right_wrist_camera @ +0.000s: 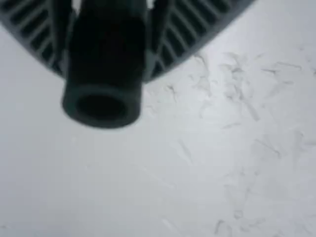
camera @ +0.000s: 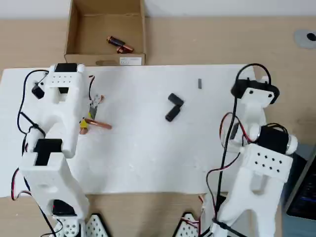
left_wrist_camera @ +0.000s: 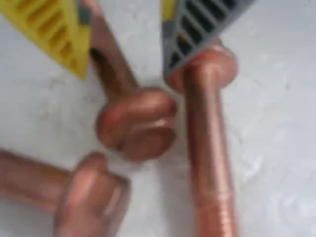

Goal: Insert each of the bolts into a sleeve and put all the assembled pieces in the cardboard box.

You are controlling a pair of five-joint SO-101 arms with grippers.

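Three copper bolts lie close together on the white mat. One bolt (left_wrist_camera: 133,118) has its shaft between the yellow finger (left_wrist_camera: 49,29) and the grey finger (left_wrist_camera: 197,29) of my left gripper (left_wrist_camera: 126,66), which stands open over it. A second bolt (left_wrist_camera: 207,148) lies beside the grey finger, and a third (left_wrist_camera: 84,197) lies farther out. From above, the left gripper (camera: 90,114) hangs over the bolts (camera: 101,125) at the mat's left. My right gripper (right_wrist_camera: 106,69) is shut on a black sleeve (right_wrist_camera: 101,98), held above bare mat with its bore facing the camera.
Two loose black sleeves (camera: 174,107) lie mid-mat, with a small grey piece (camera: 200,84) behind them. The cardboard box (camera: 74,29) stands at the back left with assembled pieces (camera: 120,44) inside. The right arm (camera: 256,133) stands over the mat's right edge.
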